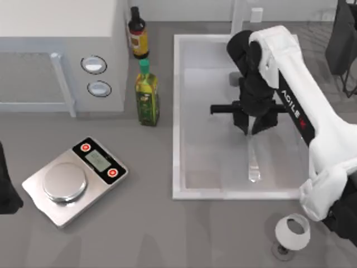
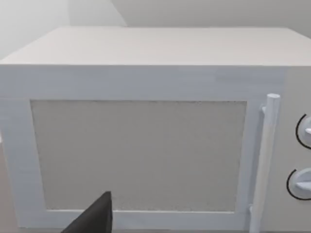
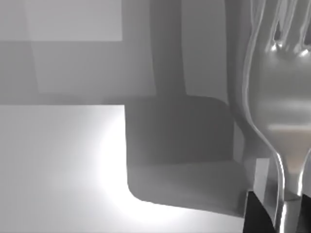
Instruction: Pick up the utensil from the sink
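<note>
While the left arm [image 1: 6,187] idles at the counter's left edge, the right tool [image 1: 255,124] (over the sink [image 1: 177,111]) clamps the utensil [image 1: 254,162].

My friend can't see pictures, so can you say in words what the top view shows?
The right gripper reaches into the white sink and is closed on a silver fork. To the left stand a microwave, two bottles and a kitchen scale; a white cup sits below the sink. The left arm is parked at the left edge.
</note>
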Controlling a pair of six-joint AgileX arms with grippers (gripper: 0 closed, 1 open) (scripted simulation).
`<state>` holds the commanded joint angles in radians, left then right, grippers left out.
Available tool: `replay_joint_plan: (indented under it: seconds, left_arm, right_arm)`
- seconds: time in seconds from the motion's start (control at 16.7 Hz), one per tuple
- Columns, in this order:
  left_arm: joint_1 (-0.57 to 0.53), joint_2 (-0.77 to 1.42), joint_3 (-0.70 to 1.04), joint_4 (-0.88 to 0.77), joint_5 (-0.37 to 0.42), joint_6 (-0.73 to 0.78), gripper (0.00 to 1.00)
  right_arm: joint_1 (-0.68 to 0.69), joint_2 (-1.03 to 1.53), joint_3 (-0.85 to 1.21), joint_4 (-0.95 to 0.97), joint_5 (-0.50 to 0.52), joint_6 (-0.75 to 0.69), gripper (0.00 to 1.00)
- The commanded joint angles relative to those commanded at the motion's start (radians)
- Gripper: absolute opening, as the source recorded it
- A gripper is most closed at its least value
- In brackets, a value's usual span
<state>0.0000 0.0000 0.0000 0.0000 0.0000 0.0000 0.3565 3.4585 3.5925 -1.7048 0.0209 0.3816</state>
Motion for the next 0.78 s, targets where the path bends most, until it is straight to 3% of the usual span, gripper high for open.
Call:
replay_joint_plan:
  seconds: [0.36,0.78]
  left_arm:
    - [0.000,0.000,0.000,0.000,0.000,0.000,1.00]
    - [0.000,0.000,0.000,0.000,0.000,0.000,1.00]
  right_arm:
    - [-0.004,-0.116,-0.066,0.005,0.016,-0.012,0.00]
    - [-0.005,-0.496,-0.501,0.043,0.010,-0.012,0.00]
